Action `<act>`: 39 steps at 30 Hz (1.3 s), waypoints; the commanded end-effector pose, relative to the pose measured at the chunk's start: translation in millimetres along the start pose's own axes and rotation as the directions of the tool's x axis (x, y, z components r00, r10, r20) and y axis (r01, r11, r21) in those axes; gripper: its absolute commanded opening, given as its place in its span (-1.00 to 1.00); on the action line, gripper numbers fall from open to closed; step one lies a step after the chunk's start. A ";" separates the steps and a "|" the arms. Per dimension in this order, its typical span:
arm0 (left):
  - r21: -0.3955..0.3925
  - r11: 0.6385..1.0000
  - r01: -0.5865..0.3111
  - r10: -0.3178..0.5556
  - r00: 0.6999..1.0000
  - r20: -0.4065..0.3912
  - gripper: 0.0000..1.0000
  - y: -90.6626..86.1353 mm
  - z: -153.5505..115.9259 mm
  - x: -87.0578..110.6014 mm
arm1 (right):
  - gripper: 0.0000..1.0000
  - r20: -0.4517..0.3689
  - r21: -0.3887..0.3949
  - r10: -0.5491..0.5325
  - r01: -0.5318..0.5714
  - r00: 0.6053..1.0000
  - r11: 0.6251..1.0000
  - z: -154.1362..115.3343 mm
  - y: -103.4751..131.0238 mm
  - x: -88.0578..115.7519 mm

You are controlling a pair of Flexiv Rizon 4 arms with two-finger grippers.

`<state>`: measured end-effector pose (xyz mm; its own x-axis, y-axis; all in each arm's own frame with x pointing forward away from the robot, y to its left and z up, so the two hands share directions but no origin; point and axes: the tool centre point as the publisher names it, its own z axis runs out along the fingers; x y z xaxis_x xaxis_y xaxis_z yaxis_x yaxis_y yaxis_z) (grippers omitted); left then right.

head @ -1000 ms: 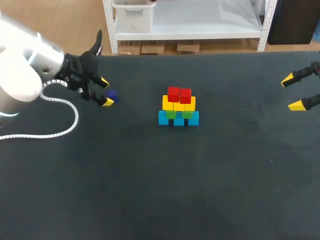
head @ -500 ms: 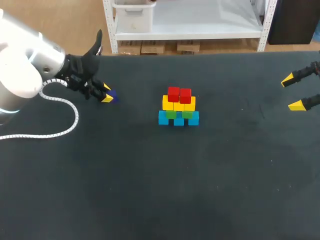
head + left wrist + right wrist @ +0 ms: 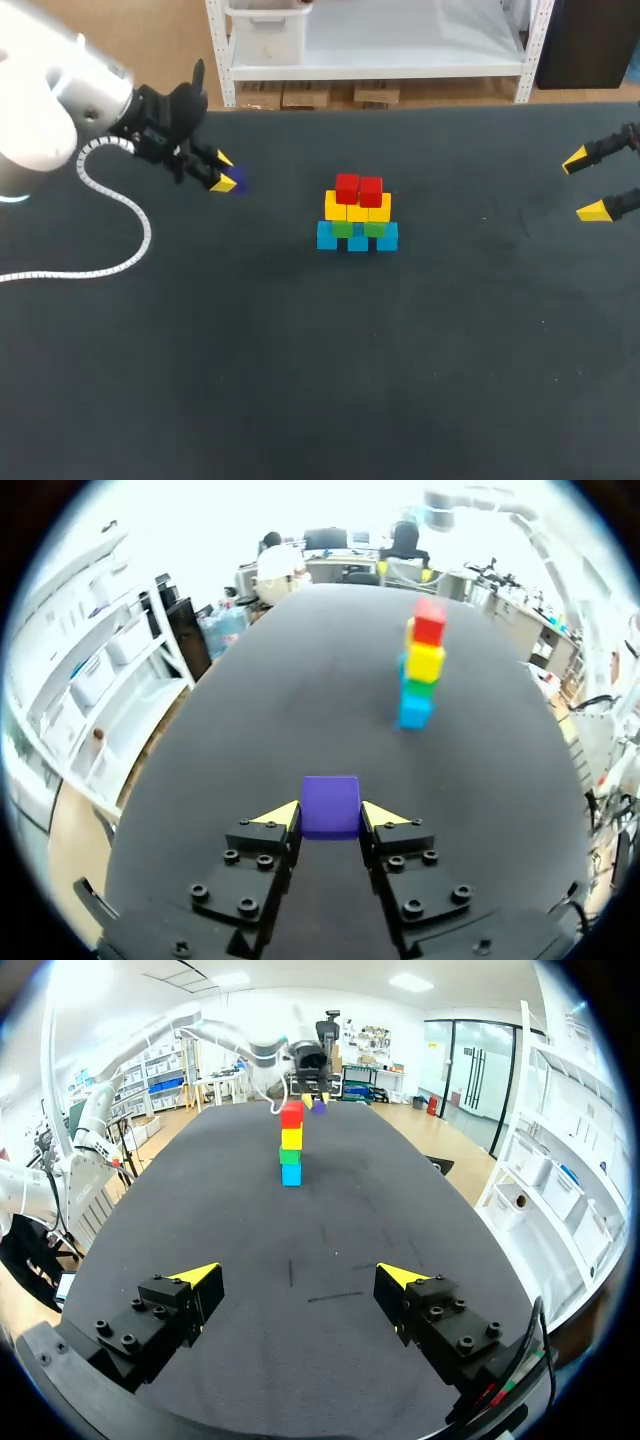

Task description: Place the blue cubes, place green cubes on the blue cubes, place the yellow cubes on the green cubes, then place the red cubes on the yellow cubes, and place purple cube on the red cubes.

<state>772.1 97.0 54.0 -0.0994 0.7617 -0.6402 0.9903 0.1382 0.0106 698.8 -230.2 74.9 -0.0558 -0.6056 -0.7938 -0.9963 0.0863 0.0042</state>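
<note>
Left pincer [image 3: 331,820] clamped on smooth square-edged purple cube [image 3: 330,800]; right pincer [image 3: 298,1278] spread wide, empty; matte dark table [image 3: 300,380].

— From overhead, how much of the purple cube [image 3: 236,178] shows?
— A sliver, tucked behind the yellow tips of the left gripper [image 3: 225,171].
— The right gripper [image 3: 584,186]?
— Fingers only; its arm is cut off at the edge.
— The stack [image 3: 420,670]?
— End-on from the left wrist: one cube per layer, the others hidden behind.
</note>
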 end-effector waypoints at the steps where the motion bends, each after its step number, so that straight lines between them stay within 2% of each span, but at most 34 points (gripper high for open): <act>1: 0.014 1.000 -0.026 0.026 1.000 -0.014 -1.00 -16.2 -16.3 -30.6 | 1.00 0.001 0.000 -0.001 0.001 1.000 1.000 0.2 -0.1 0.2; 8: 0.046 0.996 -0.072 0.071 0.997 0.020 -1.00 -38.4 -21.1 -75.5 | 1.00 0.001 0.000 -0.001 0.001 1.000 1.000 0.2 -0.1 0.2; 14: 0.075 0.992 -0.106 0.105 0.994 0.025 -1.00 -55.8 -20.3 -103.8 | 1.00 0.001 0.000 -0.001 0.001 1.000 1.000 0.2 -0.1 0.2; 21: 0.089 0.989 -0.118 0.117 0.993 0.014 -1.00 -68.1 -16.1 -126.8 | 1.00 0.001 0.000 -0.001 0.001 1.000 1.000 0.2 -0.1 0.2; 30: 0.122 0.979 -0.163 0.156 0.985 0.068 -1.00 -89.0 8.2 -163.5 | 1.00 0.001 0.000 -0.001 0.001 1.000 1.000 0.2 -0.1 0.2; 39: 0.166 0.970 -0.178 0.168 0.983 0.073 -1.00 -102.2 36.2 -177.0 | 1.00 0.001 0.000 -0.001 0.001 1.000 1.000 0.2 -0.1 0.2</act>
<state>687.5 -67.5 143.2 0.0782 0.7171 -0.6925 0.9950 -0.0991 0.0097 698.9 -230.2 74.9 -0.0558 -0.6056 -0.7938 -0.9963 0.0863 0.0042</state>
